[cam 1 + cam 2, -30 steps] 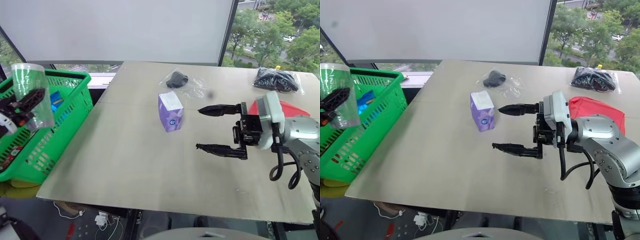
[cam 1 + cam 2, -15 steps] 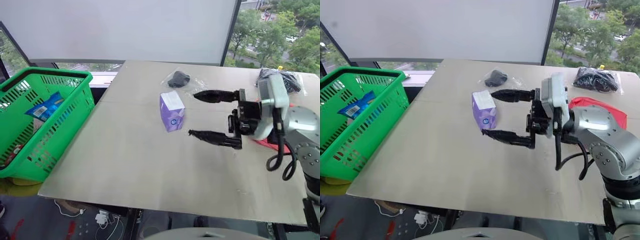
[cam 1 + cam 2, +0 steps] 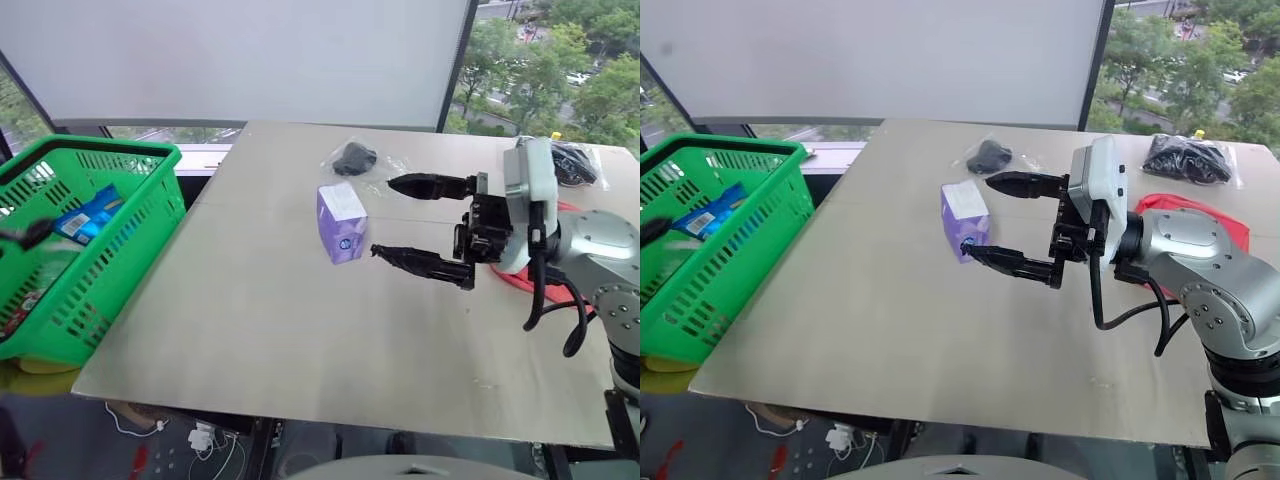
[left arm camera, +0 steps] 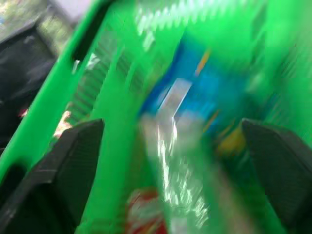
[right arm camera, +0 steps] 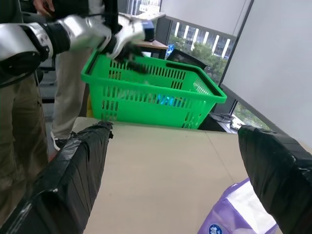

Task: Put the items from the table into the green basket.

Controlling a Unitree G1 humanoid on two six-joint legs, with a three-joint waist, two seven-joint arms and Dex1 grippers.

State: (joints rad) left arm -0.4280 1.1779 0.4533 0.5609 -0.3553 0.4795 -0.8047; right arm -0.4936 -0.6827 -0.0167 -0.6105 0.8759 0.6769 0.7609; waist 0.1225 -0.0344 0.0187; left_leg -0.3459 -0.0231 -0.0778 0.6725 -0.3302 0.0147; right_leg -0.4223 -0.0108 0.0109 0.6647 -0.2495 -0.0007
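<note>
The green basket (image 3: 120, 265) stands off the table's (image 3: 260, 320) left edge. My left gripper (image 4: 170, 126) hangs over its inside, open. Below it a blurred green roll (image 4: 183, 175) lies loose among the basket's contents. The purple-and-white tissue pack (image 3: 342, 222) stands mid-table. My right gripper (image 3: 381, 216) is open and level just to its right, its fingers (image 3: 420, 264) apart from the pack. A black thing in a clear bag (image 3: 355, 158) lies behind the pack, and another (image 3: 1182, 158) at the far right. The red pouch (image 3: 1200, 215) lies partly behind my right arm.
A blue packet (image 3: 88, 213) and other goods lie in the basket. In the right wrist view a person (image 5: 24, 126) stands close behind the basket. A window wall runs along the table's far edge. Bare tabletop stretches along the near side.
One second ago my left gripper held the green roll above the basket; now the gripper is open and the roll is down inside. My right gripper has barely moved, still beside the tissue pack.
</note>
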